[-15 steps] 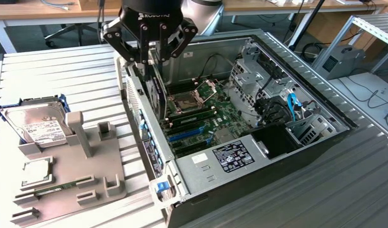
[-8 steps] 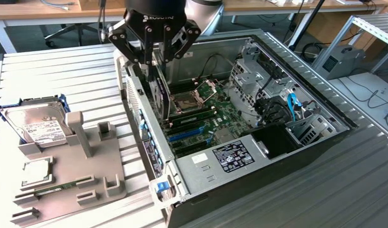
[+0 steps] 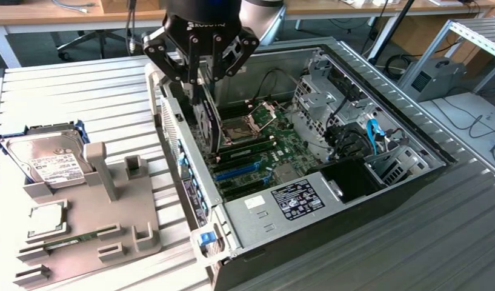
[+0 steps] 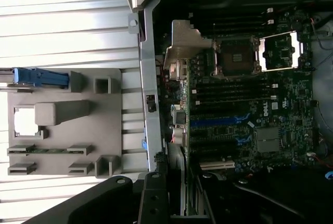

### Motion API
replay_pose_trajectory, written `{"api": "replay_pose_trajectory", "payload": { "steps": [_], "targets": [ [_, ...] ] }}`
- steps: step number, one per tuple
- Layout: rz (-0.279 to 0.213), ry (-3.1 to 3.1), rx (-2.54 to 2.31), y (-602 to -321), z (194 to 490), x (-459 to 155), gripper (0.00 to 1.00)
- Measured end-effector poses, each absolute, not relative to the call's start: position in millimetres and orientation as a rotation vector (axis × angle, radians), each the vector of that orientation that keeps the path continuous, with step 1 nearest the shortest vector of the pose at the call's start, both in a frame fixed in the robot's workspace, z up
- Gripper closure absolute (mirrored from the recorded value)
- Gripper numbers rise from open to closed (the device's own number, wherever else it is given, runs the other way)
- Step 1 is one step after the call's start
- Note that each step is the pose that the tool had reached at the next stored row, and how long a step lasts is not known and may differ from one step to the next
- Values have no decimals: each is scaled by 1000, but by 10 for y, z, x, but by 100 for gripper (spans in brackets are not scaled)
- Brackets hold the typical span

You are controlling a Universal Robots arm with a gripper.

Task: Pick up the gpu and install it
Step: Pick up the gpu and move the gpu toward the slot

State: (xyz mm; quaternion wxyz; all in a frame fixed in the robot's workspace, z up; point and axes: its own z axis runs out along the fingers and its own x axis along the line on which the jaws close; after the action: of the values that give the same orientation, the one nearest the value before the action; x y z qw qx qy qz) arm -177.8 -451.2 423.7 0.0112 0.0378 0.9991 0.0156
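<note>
my gripper is black, linked fingers with pivot screws, white robotiq lettering, on a silver-grey arm.

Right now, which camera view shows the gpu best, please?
The exterior view. There the gpu hangs upright in the pincer, its dark flat side visible above the green motherboard. In the wrist view it appears edge-on, as a narrow strip beside the pincer.
</note>
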Motion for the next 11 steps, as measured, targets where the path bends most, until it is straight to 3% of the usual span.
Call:
{"api": "replay_pose_trajectory", "payload": {
  "steps": [11],
  "targets": [
    [49, 3117, 118, -4511, 4203, -1706, 74]
  ]
}}
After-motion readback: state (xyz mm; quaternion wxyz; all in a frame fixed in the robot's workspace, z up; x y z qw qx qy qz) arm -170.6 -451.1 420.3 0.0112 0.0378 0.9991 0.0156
